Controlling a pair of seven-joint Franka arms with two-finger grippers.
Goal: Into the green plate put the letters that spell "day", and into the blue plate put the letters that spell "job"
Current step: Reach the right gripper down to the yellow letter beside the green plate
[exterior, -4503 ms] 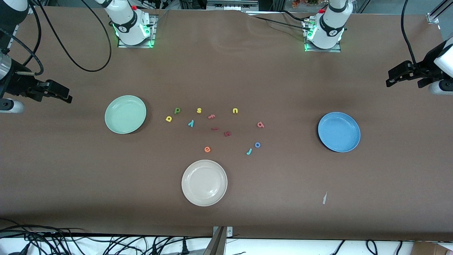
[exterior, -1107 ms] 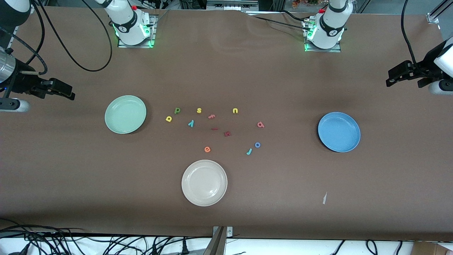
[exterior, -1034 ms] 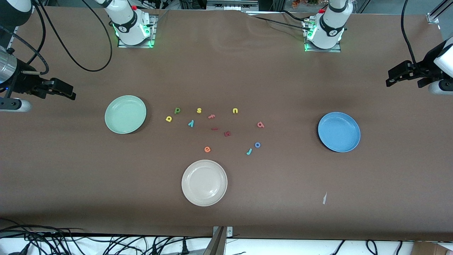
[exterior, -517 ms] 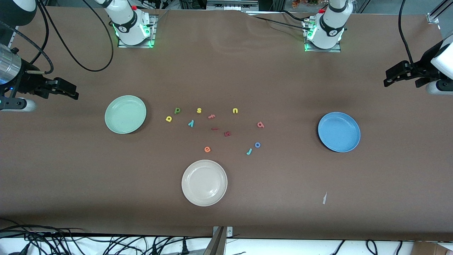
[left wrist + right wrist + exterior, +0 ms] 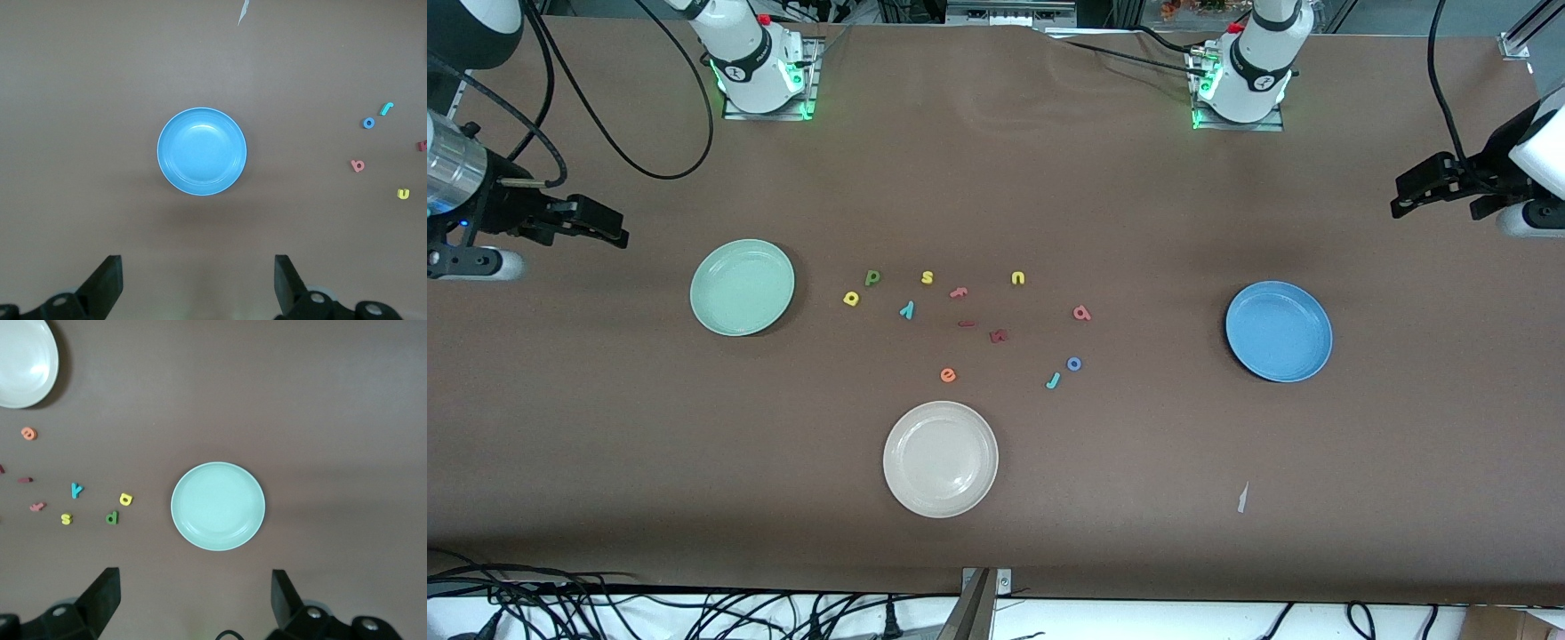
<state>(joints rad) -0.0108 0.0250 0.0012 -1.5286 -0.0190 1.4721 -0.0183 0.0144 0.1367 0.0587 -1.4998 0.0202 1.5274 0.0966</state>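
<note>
The dark green "d" (image 5: 871, 277), yellow "a" (image 5: 851, 298) and light-blue "y" (image 5: 907, 309) lie on the table beside the green plate (image 5: 742, 287). Toward the blue plate (image 5: 1279, 331) lie the pink "b" (image 5: 1081, 312), the blue "o" (image 5: 1074, 363) and the teal "j" (image 5: 1053, 380). Both plates hold nothing. My right gripper (image 5: 614, 229) hangs open and empty over bare table at the right arm's end, with the green plate (image 5: 217, 506) in its wrist view. My left gripper (image 5: 1405, 194) hangs open and empty over the left arm's end, looking at the blue plate (image 5: 201, 151).
A cream-white plate (image 5: 940, 459) sits nearer the front camera than the letters. Among the letters are a yellow "s" (image 5: 927, 277), a yellow "u" (image 5: 1018, 278), an orange "e" (image 5: 948, 375) and a dark red "k" (image 5: 999, 335). A white scrap (image 5: 1242, 498) lies near the front edge.
My right gripper has drifted a little toward the green plate. My left gripper has shifted slightly toward the table's middle. The letters and plates have not moved.
</note>
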